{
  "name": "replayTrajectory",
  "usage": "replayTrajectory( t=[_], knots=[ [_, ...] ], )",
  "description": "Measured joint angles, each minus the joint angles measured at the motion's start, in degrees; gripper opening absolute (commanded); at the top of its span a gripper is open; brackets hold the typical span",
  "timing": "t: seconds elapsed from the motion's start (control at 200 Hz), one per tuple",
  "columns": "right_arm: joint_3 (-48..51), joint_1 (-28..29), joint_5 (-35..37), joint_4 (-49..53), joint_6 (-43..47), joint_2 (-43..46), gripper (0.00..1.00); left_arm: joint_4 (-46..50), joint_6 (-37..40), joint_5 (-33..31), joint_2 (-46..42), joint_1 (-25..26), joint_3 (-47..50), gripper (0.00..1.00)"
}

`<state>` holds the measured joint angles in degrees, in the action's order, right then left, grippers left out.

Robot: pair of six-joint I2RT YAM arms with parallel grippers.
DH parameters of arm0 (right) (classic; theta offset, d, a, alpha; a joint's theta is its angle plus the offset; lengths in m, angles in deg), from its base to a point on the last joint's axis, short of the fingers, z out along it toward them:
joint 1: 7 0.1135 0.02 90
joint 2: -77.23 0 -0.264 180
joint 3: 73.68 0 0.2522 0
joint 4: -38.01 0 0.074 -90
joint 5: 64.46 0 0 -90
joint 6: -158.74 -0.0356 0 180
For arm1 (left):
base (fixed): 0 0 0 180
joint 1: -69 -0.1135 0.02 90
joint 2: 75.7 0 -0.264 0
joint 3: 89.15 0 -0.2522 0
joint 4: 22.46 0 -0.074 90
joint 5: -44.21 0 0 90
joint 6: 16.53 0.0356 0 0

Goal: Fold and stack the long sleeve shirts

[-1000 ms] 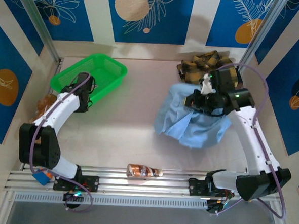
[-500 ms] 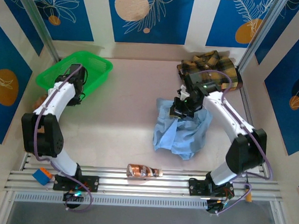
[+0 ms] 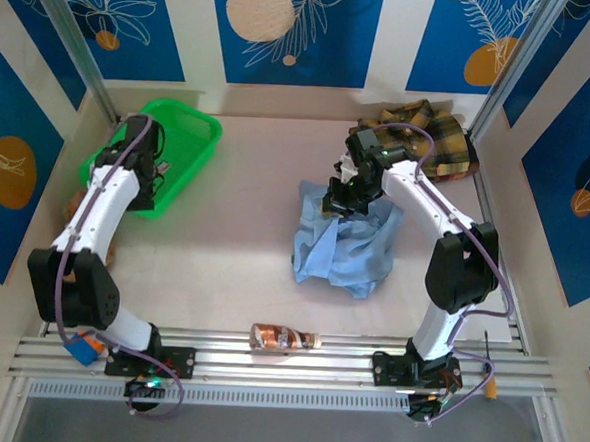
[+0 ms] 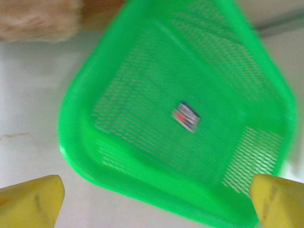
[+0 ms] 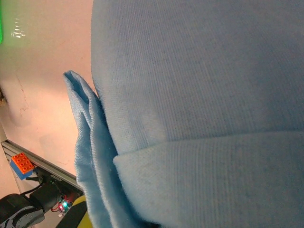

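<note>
At the near edge, a brown bottle [image 3: 285, 337] lies on its side on the rail between the two arm bases. Beyond it, right of the table's middle, the light blue shirt [image 3: 342, 242] sits crumpled in a heap. The right gripper [image 3: 345, 192] is at the heap's far edge, its jaws together and clamped on a bunch of the cloth, which presses close against the wrist camera. At far left, the left gripper [image 4: 154, 202] hangs over the green basket [image 3: 194, 155] with its yellow fingertips [image 4: 29, 202] spread wide apart, holding nothing. The plaid shirt [image 3: 427, 139] lies bunched in the far right corner, apart from the blue one.
</note>
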<state>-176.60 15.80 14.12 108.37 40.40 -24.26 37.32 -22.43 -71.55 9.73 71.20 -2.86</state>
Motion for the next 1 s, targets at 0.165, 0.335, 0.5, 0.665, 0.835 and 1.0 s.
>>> replayTrajectory(
  t=[0.165,0.335,0.5,0.665,0.835,1.0],
  knots=[
    [2.05,0.24,-0.61,-1.07,-0.07,0.0,0.04,-2.95,17.29,4.57,2.16,4.52,-11.85,0.87],
    [2.75,0.94,-0.61,-2.03,-0.74,0.0,0.04,-7.32,30.08,17.2,12.41,7.26,-14.21,0.54],
    [2.75,1.99,-0.44,-2.14,-1.38,0.02,0.04,-7.48,37.55,26.21,26.47,8.31,-15.39,0.35],
    [2.75,3.15,0.04,-2.14,-2.27,0.0,0.04,-7.34,41.59,30.21,35.21,8.46,-21.77,0.35],
    [2.75,4.5,0.74,-2.23,-3.48,-0.02,0.04,-6.21,45.13,30.21,41.44,8.04,-34.29,0.37],
    [2.29,4.74,0.87,-2.71,-4.63,-0.87,0.05,-4.76,48.43,29.4,44.35,6.34,-38.64,0.42]
  ],
)
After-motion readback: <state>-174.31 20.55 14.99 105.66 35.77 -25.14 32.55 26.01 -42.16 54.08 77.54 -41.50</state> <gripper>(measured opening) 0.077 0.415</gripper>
